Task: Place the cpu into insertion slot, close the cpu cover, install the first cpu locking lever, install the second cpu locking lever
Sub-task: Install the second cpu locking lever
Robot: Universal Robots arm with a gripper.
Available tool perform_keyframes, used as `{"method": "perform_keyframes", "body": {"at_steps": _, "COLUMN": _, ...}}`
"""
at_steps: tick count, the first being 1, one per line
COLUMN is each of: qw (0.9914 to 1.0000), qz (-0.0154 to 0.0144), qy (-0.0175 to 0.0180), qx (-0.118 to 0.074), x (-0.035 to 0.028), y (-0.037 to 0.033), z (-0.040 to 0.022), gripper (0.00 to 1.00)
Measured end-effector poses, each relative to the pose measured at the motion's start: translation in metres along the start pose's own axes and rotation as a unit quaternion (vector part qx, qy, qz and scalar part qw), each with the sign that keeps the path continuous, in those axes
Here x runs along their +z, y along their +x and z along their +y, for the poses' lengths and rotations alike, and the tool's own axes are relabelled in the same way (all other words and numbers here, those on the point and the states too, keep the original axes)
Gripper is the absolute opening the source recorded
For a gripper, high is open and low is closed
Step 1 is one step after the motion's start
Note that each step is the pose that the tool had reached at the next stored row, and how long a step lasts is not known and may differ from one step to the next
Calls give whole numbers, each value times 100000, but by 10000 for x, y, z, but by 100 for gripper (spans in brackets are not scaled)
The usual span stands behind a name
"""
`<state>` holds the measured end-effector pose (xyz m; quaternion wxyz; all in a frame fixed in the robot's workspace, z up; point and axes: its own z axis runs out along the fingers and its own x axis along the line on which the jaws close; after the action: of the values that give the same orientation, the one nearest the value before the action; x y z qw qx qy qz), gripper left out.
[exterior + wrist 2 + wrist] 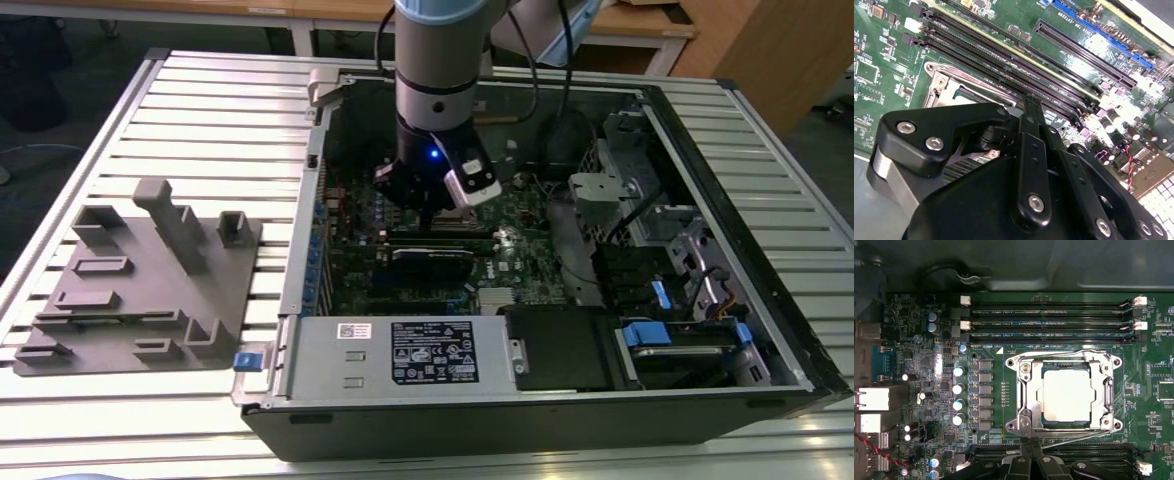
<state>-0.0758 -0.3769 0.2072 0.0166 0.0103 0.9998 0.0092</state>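
Note:
In the first wrist view the cpu (1066, 395), a pale silver square, lies in the insertion slot (1013, 362), whose pin field is hidden beneath it. The cpu cover (1026, 395), a metal frame with a square cut-out, lies flat over the chip's edges. One thin wire locking lever (1064, 354) runs along the socket side by the memory slots. A second wire lever (1084, 438) slants off the opposite side, just beside my gripper (1031, 444), whose black fingers meet in a narrow tip. The second wrist view has the gripper (1029, 106) shut at the socket's edge (946, 87). The gripper (434, 200) reaches down into the open case.
Long black memory slots (1054, 315) flank the socket on two sides, and a row of capacitors (958, 395) stands beside it. A blue expansion slot (1094, 30) lies further off. The case (747, 150) holds a power supply (400, 355) and drive cages (667, 300). A grey fixture (147, 280) sits at the exterior view's left.

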Motion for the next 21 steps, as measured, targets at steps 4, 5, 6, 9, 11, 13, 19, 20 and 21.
{"method": "perform_keyframes", "body": {"at_steps": 4, "qw": 100000, "qz": 12, "qy": 22, "qx": -2, "x": 19, "y": 7, "z": -1, "gripper": 11}}
{"method": "perform_keyframes", "body": {"at_steps": 5, "qw": 100000, "qz": 10, "qy": 19, "qx": 0, "x": 27, "y": 9, "z": -1, "gripper": 11}}
{"method": "perform_keyframes", "body": {"at_steps": 6, "qw": 100000, "qz": 13, "qy": 25, "qx": 5, "x": 34, "y": 13, "z": -2, "gripper": 11}}
{"method": "perform_keyframes", "body": {"at_steps": 9, "qw": 100000, "qz": 20, "qy": 33, "qx": 1, "x": 49, "y": 23, "z": -3, "gripper": 11}}
{"method": "perform_keyframes", "body": {"at_steps": 11, "qw": 100000, "qz": 22, "qy": 37, "qx": -6, "x": 50, "y": 24, "z": -3, "gripper": 11}}
{"method": "perform_keyframes", "body": {"at_steps": 13, "qw": 100000, "qz": 13, "qy": 24, "qx": -3, "x": 51, "y": 24, "z": -2, "gripper": 11}}
{"method": "perform_keyframes", "body": {"at_steps": 19, "qw": 100000, "qz": -199, "qy": -47, "qx": 0, "x": 52, "y": 49, "z": -1, "gripper": 11}}
{"method": "perform_keyframes", "body": {"at_steps": 20, "qw": 100000, "qz": -260, "qy": -123, "qx": 0, "x": 52, "y": 54, "z": 2, "gripper": 11}}
{"method": "perform_keyframes", "body": {"at_steps": 21, "qw": 99999, "qz": -315, "qy": -219, "qx": 4, "x": 51, "y": 56, "z": 6, "gripper": 11}}
